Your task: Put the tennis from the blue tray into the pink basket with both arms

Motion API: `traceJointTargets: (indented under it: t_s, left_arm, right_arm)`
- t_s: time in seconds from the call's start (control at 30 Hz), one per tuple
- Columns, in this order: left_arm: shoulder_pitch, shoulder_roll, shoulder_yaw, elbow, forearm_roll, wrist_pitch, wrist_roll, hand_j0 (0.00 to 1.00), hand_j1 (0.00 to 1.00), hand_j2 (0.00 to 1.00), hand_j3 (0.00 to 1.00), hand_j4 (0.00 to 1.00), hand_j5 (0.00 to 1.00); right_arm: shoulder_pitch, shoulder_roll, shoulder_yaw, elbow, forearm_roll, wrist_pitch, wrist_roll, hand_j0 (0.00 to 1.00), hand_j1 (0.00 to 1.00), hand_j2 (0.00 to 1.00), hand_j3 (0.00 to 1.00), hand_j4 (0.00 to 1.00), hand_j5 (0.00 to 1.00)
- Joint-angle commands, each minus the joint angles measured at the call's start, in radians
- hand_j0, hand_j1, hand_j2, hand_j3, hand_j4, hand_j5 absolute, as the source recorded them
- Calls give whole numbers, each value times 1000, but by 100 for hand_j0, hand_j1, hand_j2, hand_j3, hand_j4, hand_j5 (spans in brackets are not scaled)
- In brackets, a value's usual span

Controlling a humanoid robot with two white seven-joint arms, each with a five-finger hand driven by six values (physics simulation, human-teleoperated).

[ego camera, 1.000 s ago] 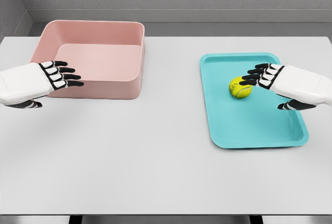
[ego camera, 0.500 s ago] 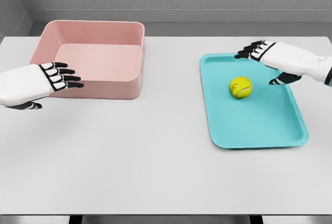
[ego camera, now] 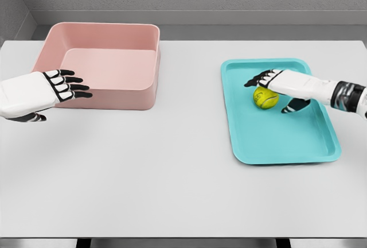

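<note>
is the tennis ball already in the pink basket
No, the tennis ball lies on the blue tray, while the pink basket holds nothing.

A yellow-green tennis ball (ego camera: 265, 97) is seen on a turquoise tray (ego camera: 287, 139), a pink basket (ego camera: 103, 64) on a white table (ego camera: 172, 173), with both hands white, black-fingered.

One head camera, looking down and forward over the table (ego camera: 172, 190).

You see from the robot's head, facing the far wall, at middling range: the whole tabletop fits, with the pink basket (ego camera: 100, 96) far left, the blue tray (ego camera: 287, 144) right, and both arms entering from the side edges. No second view overlaps it.
</note>
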Motion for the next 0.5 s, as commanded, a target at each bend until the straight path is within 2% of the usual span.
traceJointTargets:
  t_s: [0.0,0.2,0.47]
  left_arm:
    - [0,1,1,0,6,1,1,100,100,100,100,100,100]
    - [0,1,1,1,6,1,1,100,100,100,100,100,100]
    - [0,2,1,0,6,1,1,100,100,100,100,100,100]
  right_arm:
    - [0,11,0,24,-5,1,6,100,100,100,100,100,100]
    - [-15,44,0,76,12,1,6,100,100,100,100,100,100]
    - [-14,52,-1,70,15,1,7,99,99,99,99,99,99]
